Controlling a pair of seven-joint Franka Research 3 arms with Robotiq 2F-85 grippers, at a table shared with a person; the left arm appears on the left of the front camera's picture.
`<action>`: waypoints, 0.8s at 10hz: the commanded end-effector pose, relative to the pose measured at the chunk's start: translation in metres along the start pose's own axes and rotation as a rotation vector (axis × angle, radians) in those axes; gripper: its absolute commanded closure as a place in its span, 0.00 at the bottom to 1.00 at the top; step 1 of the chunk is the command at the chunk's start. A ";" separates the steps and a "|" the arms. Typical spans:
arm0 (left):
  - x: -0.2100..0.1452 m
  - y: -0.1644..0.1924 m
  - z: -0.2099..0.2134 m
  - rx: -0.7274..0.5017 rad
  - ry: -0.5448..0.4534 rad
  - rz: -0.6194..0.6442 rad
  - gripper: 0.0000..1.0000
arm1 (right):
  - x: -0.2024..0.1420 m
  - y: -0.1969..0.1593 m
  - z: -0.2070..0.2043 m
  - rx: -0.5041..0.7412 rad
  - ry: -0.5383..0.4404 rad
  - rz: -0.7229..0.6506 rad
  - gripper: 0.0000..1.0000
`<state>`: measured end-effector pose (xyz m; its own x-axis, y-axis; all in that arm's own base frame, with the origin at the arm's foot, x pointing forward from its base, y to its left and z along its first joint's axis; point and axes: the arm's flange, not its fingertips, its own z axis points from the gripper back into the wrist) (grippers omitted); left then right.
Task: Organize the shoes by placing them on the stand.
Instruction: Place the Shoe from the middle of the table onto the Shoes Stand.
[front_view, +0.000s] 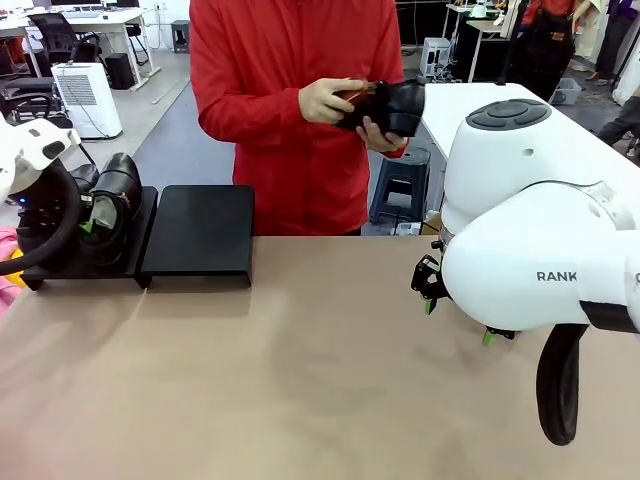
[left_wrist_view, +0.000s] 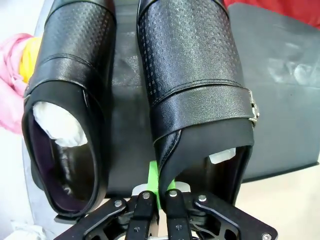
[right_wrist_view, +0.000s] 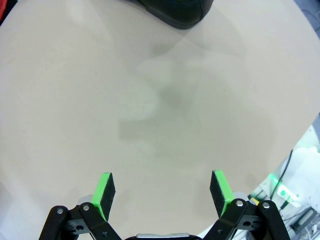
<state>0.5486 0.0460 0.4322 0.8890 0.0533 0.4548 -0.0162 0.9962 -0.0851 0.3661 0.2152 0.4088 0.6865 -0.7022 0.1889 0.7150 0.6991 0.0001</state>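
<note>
Left end effector pinches the heel collar of a buckled shoe, directly ahead on the stand. The glossy leather looks stiff, slippery and fairly light. Right end effector gapes empty.

The tan table carries the black stand at its far-left edge, plus a black shoe.

My front camera sits on the robot's side, facing across the table to the person at the far edge. My left wrist camera looks down from very close on the buckled shoe and the plain shoe on the stand. The front view shows that same pair at far left. My right wrist camera faces bare tabletop from farther off.
</note>
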 end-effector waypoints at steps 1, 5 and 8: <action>0.006 0.002 0.001 0.013 -0.038 0.010 1.00 | 0.002 0.003 0.002 0.008 -0.001 0.022 0.00; 0.002 0.002 -0.009 0.017 -0.016 0.012 0.60 | 0.002 0.003 0.002 0.008 -0.001 0.022 0.00; 0.003 -0.001 -0.004 0.047 -0.046 -0.011 0.60 | 0.002 0.003 0.002 0.008 -0.001 0.022 0.00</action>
<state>0.5534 0.0469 0.4261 0.8786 0.0476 0.4752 -0.0184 0.9976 -0.0660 0.3661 0.2152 0.4088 0.6865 -0.7021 0.1889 0.7150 0.6991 0.0001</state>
